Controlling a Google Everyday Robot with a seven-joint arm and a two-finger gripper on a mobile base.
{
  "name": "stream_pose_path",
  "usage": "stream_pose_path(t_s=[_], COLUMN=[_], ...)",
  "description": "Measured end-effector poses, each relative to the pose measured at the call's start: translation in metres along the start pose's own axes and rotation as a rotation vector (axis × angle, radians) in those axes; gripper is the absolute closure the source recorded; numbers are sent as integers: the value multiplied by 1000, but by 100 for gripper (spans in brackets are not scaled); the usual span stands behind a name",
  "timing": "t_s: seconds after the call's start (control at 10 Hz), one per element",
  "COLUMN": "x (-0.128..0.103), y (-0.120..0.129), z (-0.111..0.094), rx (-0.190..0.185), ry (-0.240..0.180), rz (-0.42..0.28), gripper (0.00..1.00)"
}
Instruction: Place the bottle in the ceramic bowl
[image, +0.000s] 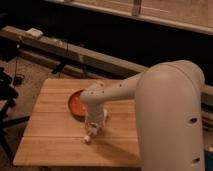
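Arm (170, 100): one bulky pale arm comes in from the right foreground and bends down over the middle of the table; judged from the task, it reaches this way so that its working end sits close by the bowl
Table (50, 142): a single wooden slatted top carries everything the task needs, with the bowl toward its back half and bare boards in front
Ledge (60, 47): one long dark ledge runs behind the table, well apart from the work and playing no part in it
Ceramic bowl (76, 103): orange inside with a darker rim, sitting flat on the table; its right side is hidden behind the wrist, and what shows of its inside looks empty, so I judge the placing not yet done
Gripper (92, 131): points downward just in front of the bowl and slightly to its right, low over the boards; whether it is clamped or slack cannot be told from this view
Bottle (88, 138): a small white shape at the lower end of the gripper, close to the table surface, is one of its fingertips; I cannot make out the bottle itself
Next need, as a judgement: the bottle would have to be carried over the rim before release
Counts: one arm, one table, one ledge, one bowl, one gripper, no bottle made out
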Motion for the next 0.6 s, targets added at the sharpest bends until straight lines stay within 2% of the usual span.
stream_pose_path(t_s=[0.6], x=[-11], y=[-2], z=[11], rx=[28], ry=[13], rz=[8], gripper=[35])
